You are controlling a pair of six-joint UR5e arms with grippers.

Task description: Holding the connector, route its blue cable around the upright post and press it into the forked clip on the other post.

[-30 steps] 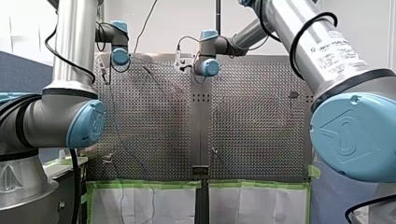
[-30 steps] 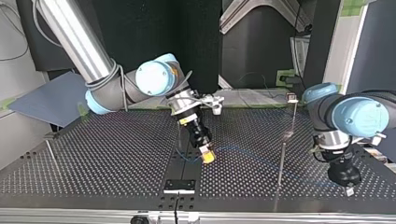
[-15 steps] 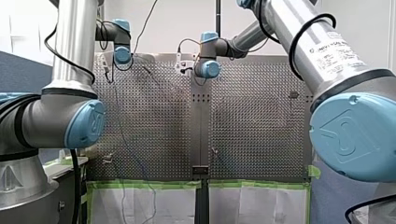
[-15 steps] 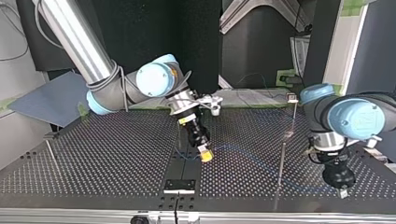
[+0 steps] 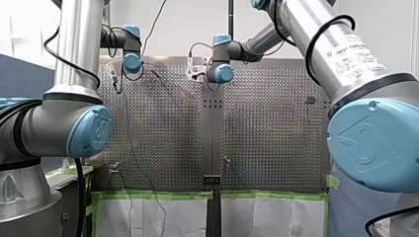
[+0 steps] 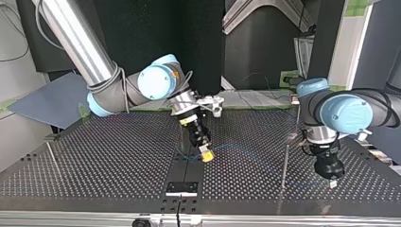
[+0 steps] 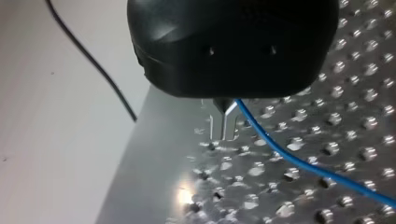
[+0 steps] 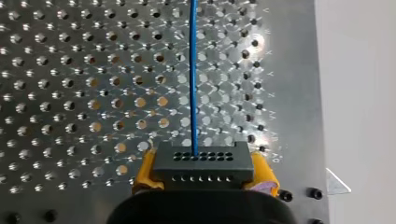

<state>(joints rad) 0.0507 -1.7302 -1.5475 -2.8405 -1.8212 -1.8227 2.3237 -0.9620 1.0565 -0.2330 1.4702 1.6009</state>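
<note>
My right claw (image 8: 204, 171) has its yellow pads closed on the dark connector (image 8: 203, 161) at the top view's centre, with the blue cable (image 8: 193, 70) running straight out ahead. My left claw (image 7: 225, 106), lower right in that view, pinches the cable near the upright post (image 6: 284, 163). Routing seems to be the step in hand: next, carry the cable round the post, keeping it taut, before seeking the forked clip.
</note>
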